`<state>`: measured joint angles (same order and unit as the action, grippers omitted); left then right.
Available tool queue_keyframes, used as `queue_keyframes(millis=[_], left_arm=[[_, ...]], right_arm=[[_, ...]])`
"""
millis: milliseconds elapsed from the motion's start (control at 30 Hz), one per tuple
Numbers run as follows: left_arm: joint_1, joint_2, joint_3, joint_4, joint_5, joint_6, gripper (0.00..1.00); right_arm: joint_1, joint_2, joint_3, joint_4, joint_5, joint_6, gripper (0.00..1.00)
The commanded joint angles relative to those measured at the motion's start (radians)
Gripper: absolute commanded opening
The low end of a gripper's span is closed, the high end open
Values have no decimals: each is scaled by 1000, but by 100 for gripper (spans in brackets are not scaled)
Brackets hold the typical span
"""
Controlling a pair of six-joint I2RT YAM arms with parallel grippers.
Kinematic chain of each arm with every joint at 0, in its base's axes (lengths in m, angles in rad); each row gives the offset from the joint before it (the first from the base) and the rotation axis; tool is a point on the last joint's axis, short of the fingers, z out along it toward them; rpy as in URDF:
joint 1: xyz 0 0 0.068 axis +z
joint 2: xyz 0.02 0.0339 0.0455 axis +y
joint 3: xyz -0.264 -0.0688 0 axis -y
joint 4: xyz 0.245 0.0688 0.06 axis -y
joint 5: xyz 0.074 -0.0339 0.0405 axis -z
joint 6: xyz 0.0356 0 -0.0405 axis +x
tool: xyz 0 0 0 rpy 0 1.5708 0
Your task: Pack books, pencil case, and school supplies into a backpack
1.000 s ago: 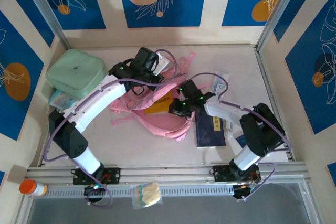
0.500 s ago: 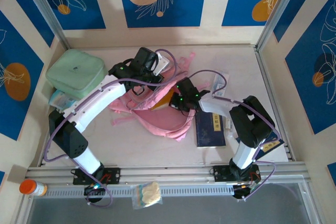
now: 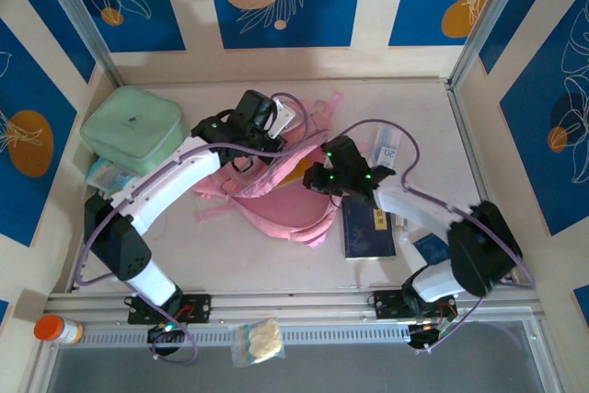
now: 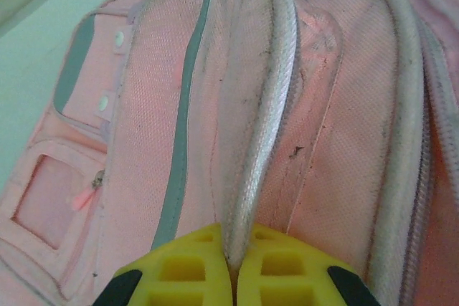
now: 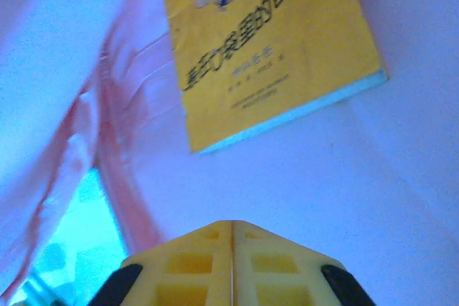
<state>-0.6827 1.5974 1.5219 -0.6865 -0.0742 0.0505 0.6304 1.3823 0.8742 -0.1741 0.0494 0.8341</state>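
Top view: pink backpack (image 3: 276, 204) at centre. Navy book (image 3: 368, 232) at its 4 o'clock, pale label too small to read. White pencil case (image 3: 386, 146) at 2 o'clock. Green zip case (image 3: 133, 126) at 10 o'clock.
Left wrist view: left claw (image 4: 233, 266) clenched on the backpack's piped rim.
Right wrist view: right claw (image 5: 232, 249) clenched, empty. Yellow book (image 5: 265, 48) at 12 o'clock, black Chinese lettering, lying on pink backpack fabric.

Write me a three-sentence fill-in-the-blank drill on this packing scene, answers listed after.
The left gripper is shut on a rim of the ____ backpack.
The paperback ahead of the shut right gripper has a ____ cover.
In the top view, a navy book lies on the table to the backpack's ____.
Missing words: pink; yellow; right.
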Motion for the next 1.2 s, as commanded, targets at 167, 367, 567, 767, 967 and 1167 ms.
queue_keyframes(millis=[167, 367, 567, 767, 967, 1167], left_arm=[[8, -59, -206, 126, 92, -151, 0], [11, -100, -343, 98, -29, -178, 0], [9, -149, -398, 58, 43, -210, 5], [-54, -228, -438, 188, 176, -416, 42], [-220, -253, -561, 522, 184, -723, 56], [-401, -99, -542, 685, 84, -856, 58]], right_arm=[[-96, -279, -79, -351, -15, -49, 16], [-242, -354, -75, -527, -88, -105, 23], [-396, -404, -114, -595, -128, -119, 34], [-471, -401, -139, -632, -109, -104, 51], [-521, -377, -171, -659, -37, -77, 61], [-534, -360, -215, -662, 26, -18, 68]])
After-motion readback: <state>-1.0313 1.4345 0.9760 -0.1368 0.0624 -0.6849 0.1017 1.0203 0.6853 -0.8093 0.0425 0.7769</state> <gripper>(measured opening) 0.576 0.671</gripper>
